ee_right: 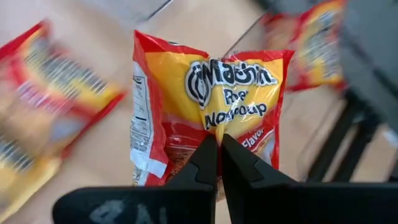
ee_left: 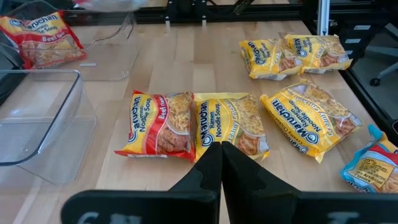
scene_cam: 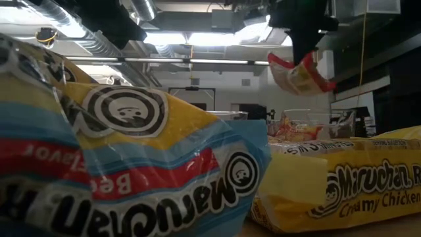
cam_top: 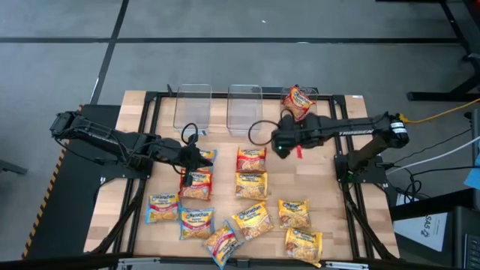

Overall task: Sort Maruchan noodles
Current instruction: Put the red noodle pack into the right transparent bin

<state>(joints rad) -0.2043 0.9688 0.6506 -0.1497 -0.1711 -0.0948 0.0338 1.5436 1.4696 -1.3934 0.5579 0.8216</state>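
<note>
Right pincer clamped on a red packet, lifted off the tabletop mid-sort; left pincer closed, empty; next, carry it over a bin, then release

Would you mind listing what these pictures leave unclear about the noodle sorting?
- High view: the red packet held by the right gripper is almost wholly hidden under the arm.
- Low view: a blue packet close to the lens blocks most of the table.
- Right wrist view: the packets behind the held one are blurred; their print is unreadable.
- High view: flavour text is too small to read.
</note>
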